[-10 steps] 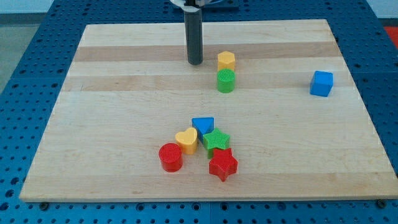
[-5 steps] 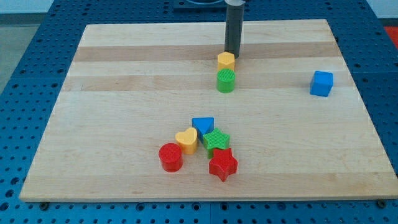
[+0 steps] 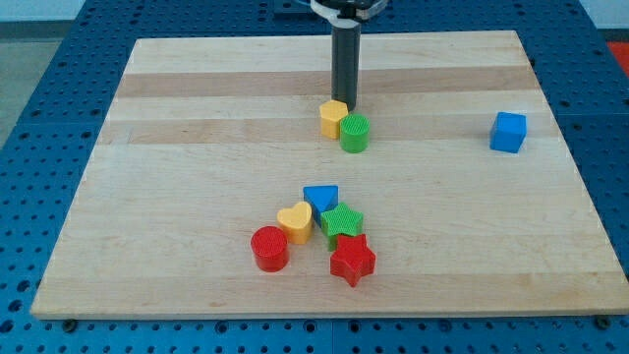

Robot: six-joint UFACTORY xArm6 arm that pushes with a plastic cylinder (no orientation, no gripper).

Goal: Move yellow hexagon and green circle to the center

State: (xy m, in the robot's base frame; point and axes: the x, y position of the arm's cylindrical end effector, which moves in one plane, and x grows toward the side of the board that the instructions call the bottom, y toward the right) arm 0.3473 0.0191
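The yellow hexagon (image 3: 334, 117) sits on the wooden board (image 3: 197, 147) a little above the middle, touching the green circle (image 3: 355, 133) at its lower right. My tip (image 3: 345, 106) stands just above both blocks, against the hexagon's upper right edge. The dark rod rises straight up out of the view's top.
A cluster lies below the middle: a blue triangle (image 3: 320, 198), a yellow heart (image 3: 295, 221), a green star (image 3: 342, 221), a red circle (image 3: 269, 248) and a red star (image 3: 352, 260). A blue cube (image 3: 508, 131) stands alone at the view's right.
My tip moved from the left of the hexagon to above it, then down and left. The hexagon slid down-left and now sits beside the green circle, not above it.
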